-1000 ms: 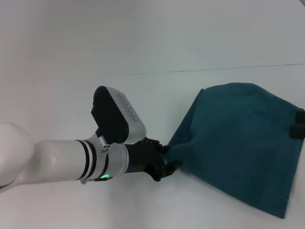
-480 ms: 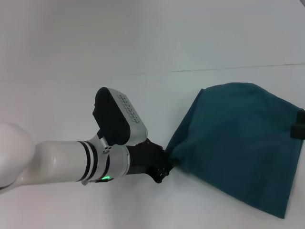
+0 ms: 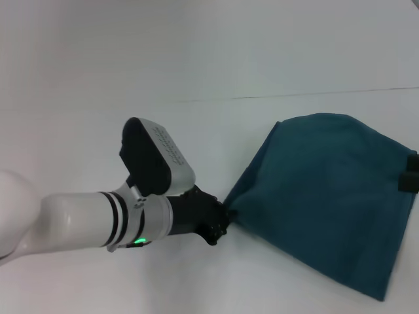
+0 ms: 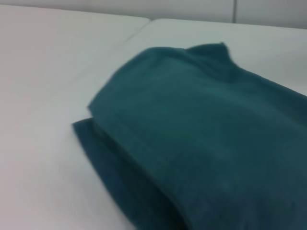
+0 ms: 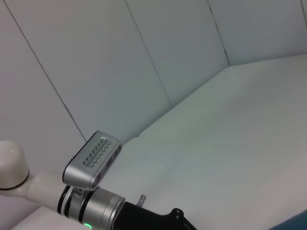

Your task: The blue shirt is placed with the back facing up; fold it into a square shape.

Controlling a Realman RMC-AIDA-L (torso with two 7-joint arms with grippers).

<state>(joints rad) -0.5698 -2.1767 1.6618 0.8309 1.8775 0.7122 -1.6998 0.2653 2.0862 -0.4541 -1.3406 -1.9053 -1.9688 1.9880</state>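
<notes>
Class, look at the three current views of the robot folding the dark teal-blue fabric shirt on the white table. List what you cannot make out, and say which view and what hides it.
- Head view: the left gripper meets the dark teal-blue fabric shirt at its corner; its own black body hides the fingertips.
- Head view: the right gripper is cut off by the picture's edge.
- Left wrist view: the shirt runs off the frame; no fingers show.
- Every view: the shirt's underside is hidden against the white table.

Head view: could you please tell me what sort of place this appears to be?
Probably a lab test cell: a bare white tabletop, plain white panelled walls, and nothing but a dark teal-blue soft fabric shirt with the left pincer at its edge.
</notes>
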